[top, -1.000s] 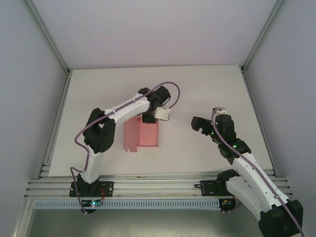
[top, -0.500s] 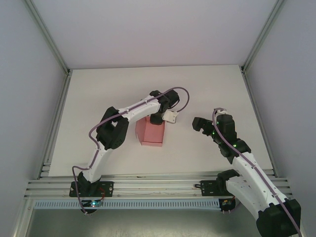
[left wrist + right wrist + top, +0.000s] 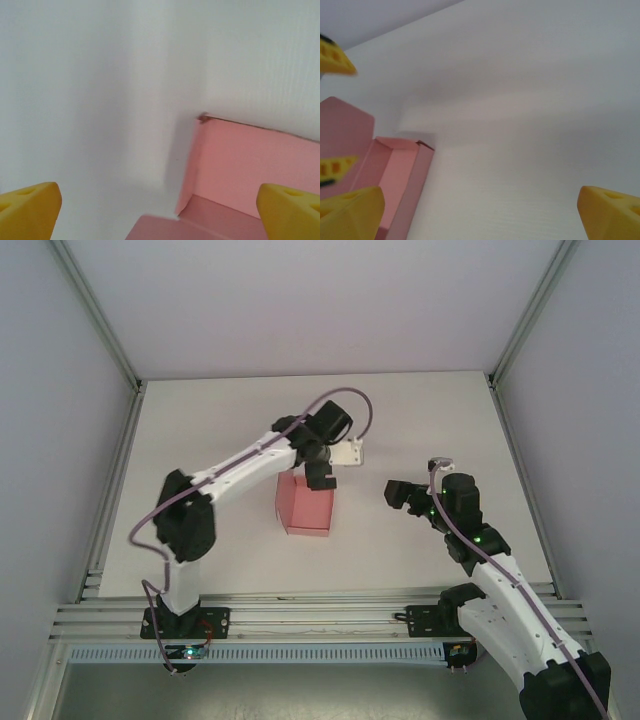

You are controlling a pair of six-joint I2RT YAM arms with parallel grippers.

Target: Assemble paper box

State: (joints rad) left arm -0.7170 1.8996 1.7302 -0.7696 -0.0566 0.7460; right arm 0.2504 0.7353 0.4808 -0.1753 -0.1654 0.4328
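Observation:
The paper box is a small pink card shape lying on the white table in the middle of the top view. My left gripper hovers over its far edge, open and holding nothing. In the left wrist view the left gripper shows yellow fingertips spread wide, with the paper box and its raised walls below and to the right. My right gripper stands open to the right of the box, apart from it. From the right wrist, the right gripper is empty and the paper box lies at the left.
Aluminium frame rails run along the near edge by the arm bases. White walls enclose the table on the left, right and back. A purple cable loops over the left wrist.
My left gripper has opened and let go of the pink card, lifting back from it. The card went from a wider sheet to a narrower folded shape, shifted slightly right. The right arm barely moved.

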